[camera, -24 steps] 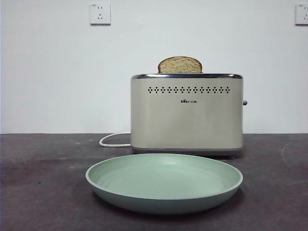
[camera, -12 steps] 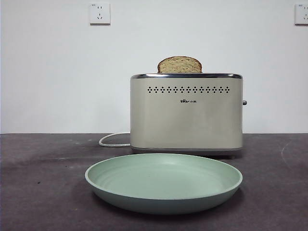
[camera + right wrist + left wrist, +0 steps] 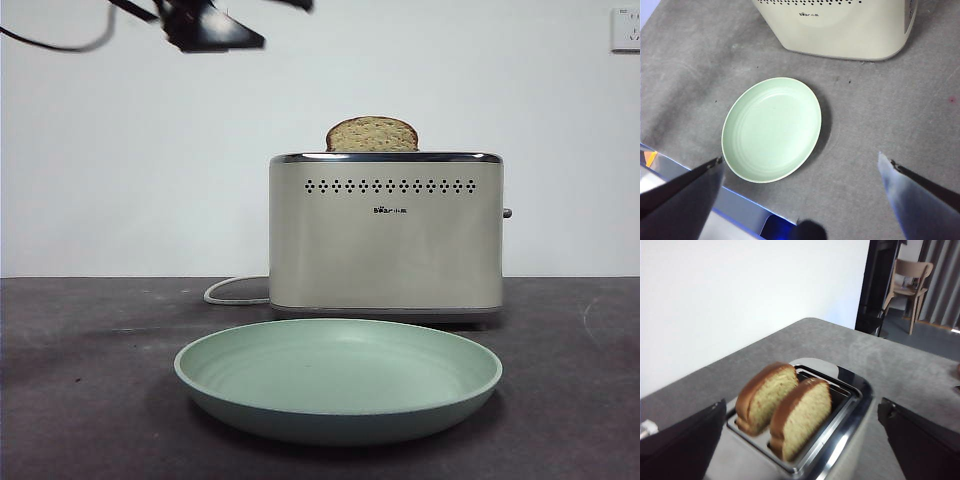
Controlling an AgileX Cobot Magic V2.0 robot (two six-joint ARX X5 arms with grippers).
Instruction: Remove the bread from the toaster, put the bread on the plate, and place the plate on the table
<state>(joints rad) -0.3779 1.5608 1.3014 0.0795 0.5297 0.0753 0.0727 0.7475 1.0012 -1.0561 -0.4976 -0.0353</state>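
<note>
White wall point(image 3: 120, 170), wall socket point(image 3: 626, 28), wooden chair point(image 3: 909, 277) — grey curtain point(image 3: 941, 285)

Glossy chrome-rimmed toaster point(image 3: 385, 235), matte plate point(image 3: 338, 400), speckled table point(image 3: 80, 400).

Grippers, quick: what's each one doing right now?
Left tool: open, empty, above the toaster.
Right tool: open, empty, above the table beside the plate.

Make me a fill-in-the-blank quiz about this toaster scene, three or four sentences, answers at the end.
1. The toaster holds ____ slices of bread.
2. The plate is pale ____ and has nothing on it.
3. The left gripper hovers above the toaster with its fingers ____.
4. The right gripper is open above the ____ beside the plate.

Missing words: two; green; open; table
</note>
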